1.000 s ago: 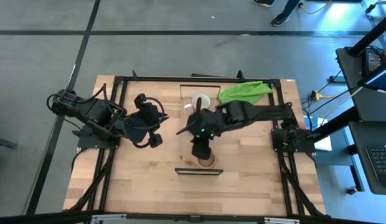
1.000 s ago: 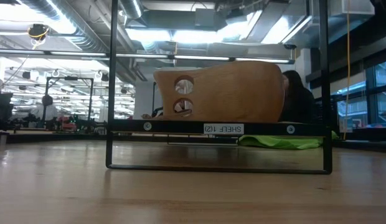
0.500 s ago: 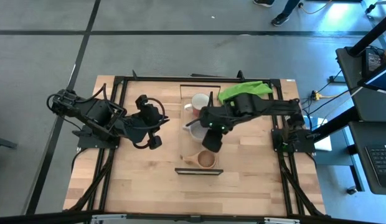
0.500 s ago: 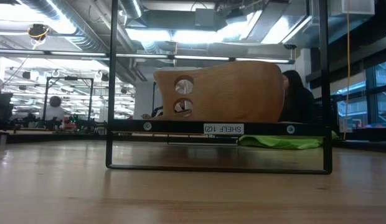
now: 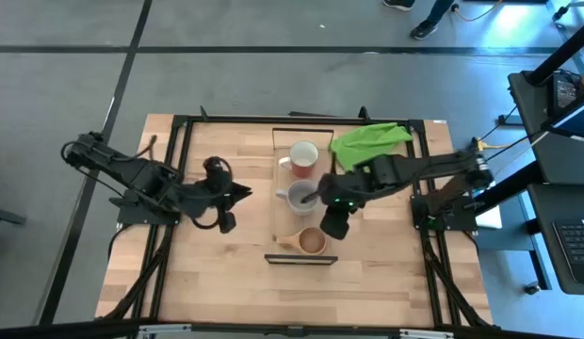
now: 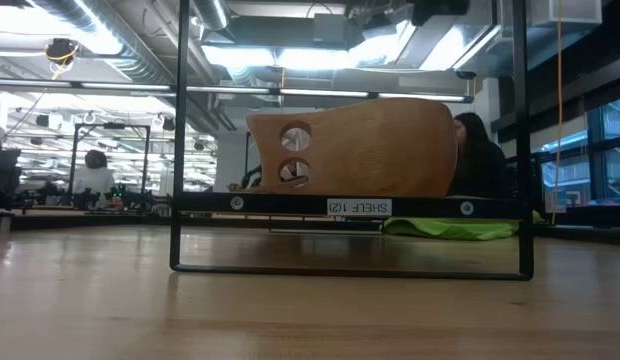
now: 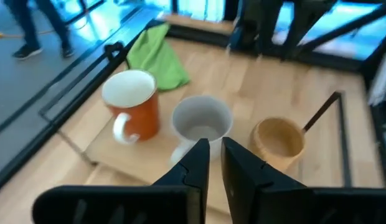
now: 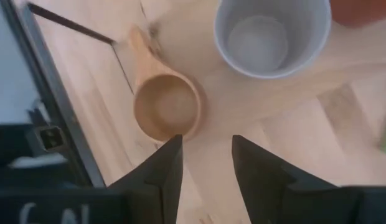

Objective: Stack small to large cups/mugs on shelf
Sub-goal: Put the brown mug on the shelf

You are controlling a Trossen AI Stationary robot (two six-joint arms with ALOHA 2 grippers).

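Green cloth point(image 5: 369, 140): crumpled, lying on the desk point(image 5: 217, 273) at about 1 o'clock from its centre, near the far edge.
Black metal frame point(image 5: 179, 169): rails along the desk's sides and far edge.
Grey floor point(image 5: 226, 56): surrounds the desk.
Person's feet point(image 5: 426, 28): on the floor at 1 o'clock.
Seated person point(image 6: 90, 172): far background of the low view.

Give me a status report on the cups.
Both grippers empty: right gripper open beside small tan wooden cup; left gripper narrowly open. Grey mug, red mug lined up on shelf.
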